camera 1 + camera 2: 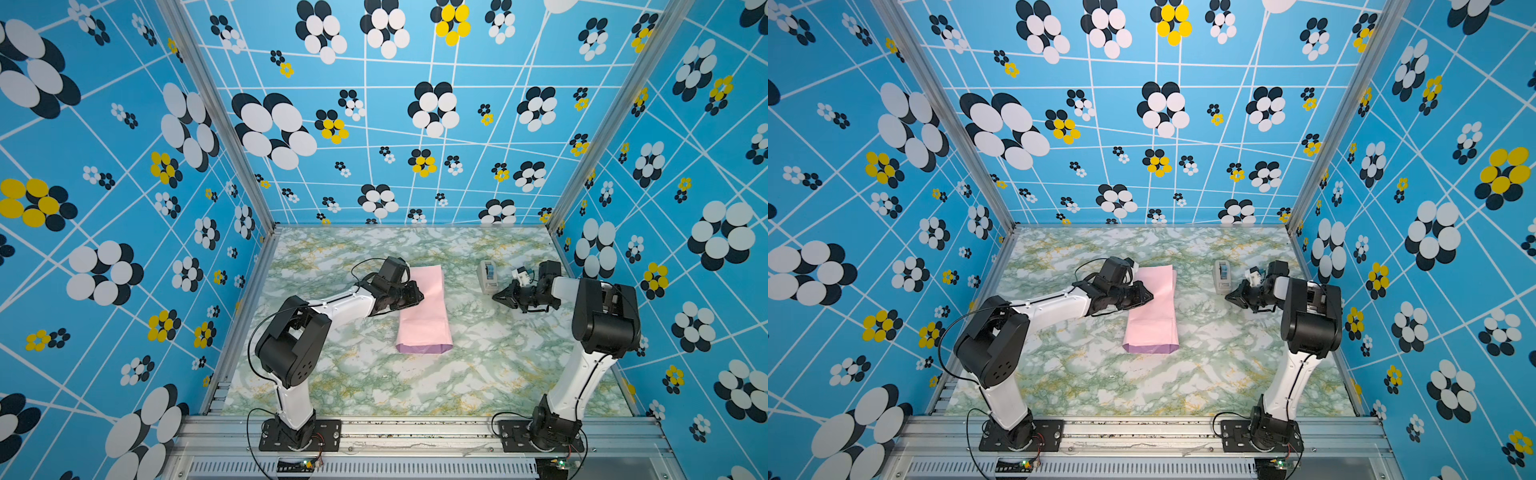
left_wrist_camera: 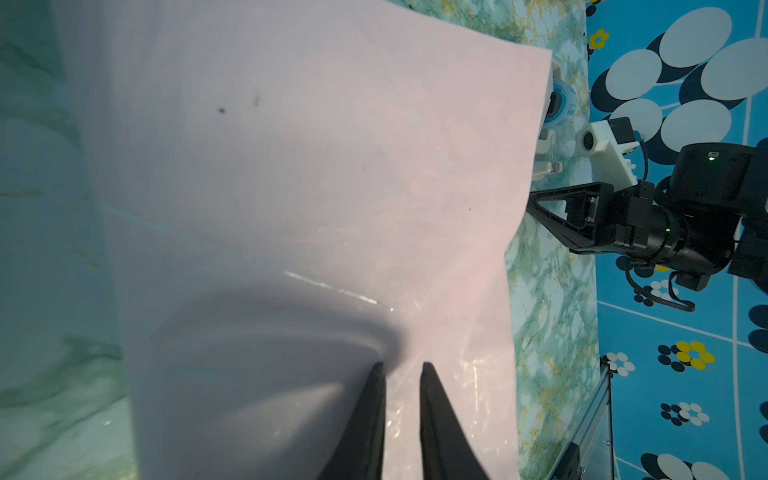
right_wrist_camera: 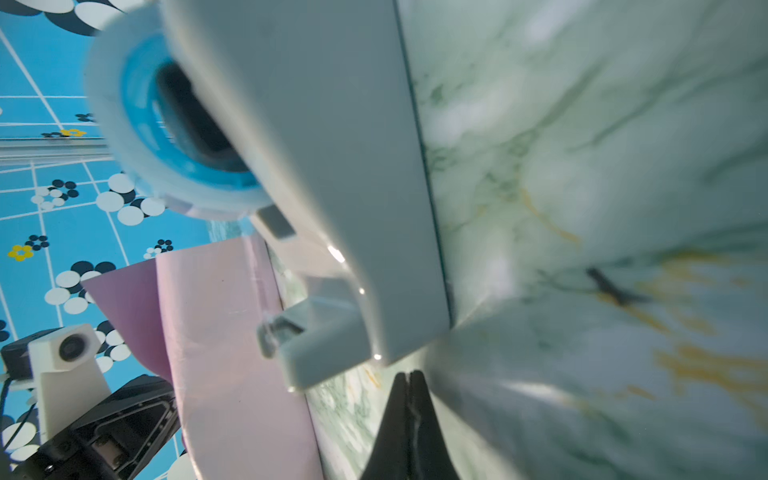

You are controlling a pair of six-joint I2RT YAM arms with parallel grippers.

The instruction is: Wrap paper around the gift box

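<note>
at the controls: the paper (image 1: 422, 307) lies on the marbled table (image 1: 332, 374) as a long folded bundle, pink face up with a lilac band at its near end. its long axis runs from the far side toward the arm bases in both top views. the gift box does not show anywhere; my guess is that it sits inside that fold. the left gripper (image 1: 417, 297) comes in from the left, across the long axis, about midway along the bundle. in the left wrist view its jaws stand a narrow gap apart, tips down on the pink face with nothing between them. that makes the left arm much the nearer one. the right gripper (image 1: 496, 297) is well apart from the paper, with its tip just beside the near end of the white-grey tape dispenser (image 1: 488, 274). its jaws are pressed together, and i cannot tell whether any tape is nipped between them. the next move likely turns on bringing tape across to the seam under the left tips. no brand, label or legible writing shows on anything.
</note>
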